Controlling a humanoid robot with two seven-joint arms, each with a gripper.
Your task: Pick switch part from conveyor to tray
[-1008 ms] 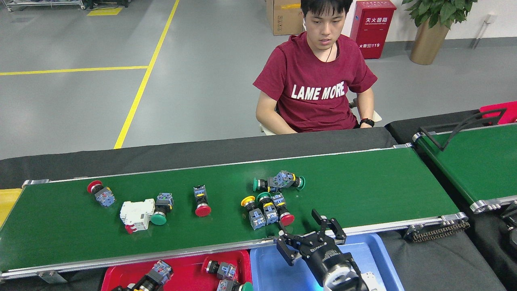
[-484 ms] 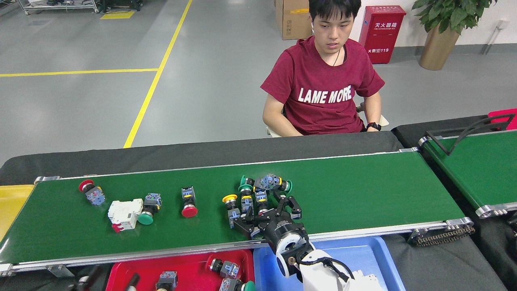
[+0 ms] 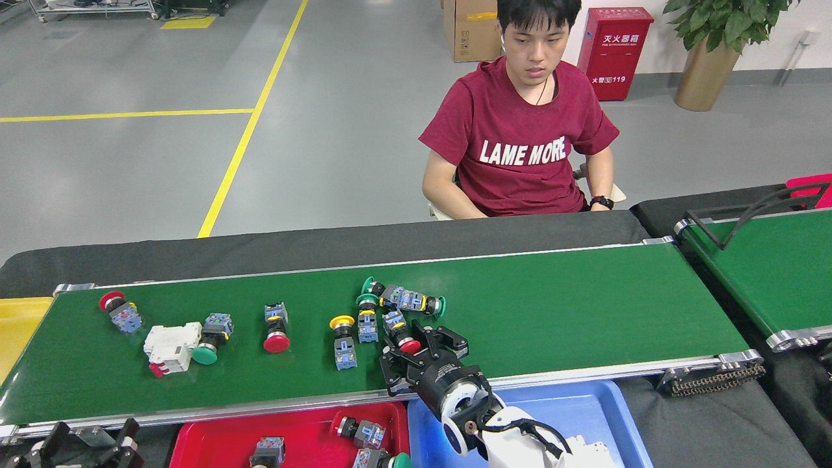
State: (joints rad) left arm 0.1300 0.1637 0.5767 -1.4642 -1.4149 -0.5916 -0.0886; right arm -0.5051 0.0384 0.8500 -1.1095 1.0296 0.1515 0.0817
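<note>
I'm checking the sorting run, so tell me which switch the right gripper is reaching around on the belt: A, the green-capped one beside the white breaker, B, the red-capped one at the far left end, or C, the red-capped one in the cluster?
C: the right gripper stands open around the red-capped switch in the cluster on the conveyor.

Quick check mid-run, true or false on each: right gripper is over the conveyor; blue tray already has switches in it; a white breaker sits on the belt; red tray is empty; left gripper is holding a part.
1. The right gripper is over the conveyor, at a red-capped switch. True.
2. The blue tray holds switches. False: none show in its visible part.
3. A white breaker lies on the belt. True.
4. The red tray is empty. False: several switches lie in it.
5. The left gripper holds a part. False: nothing shows between its fingers.
</note>
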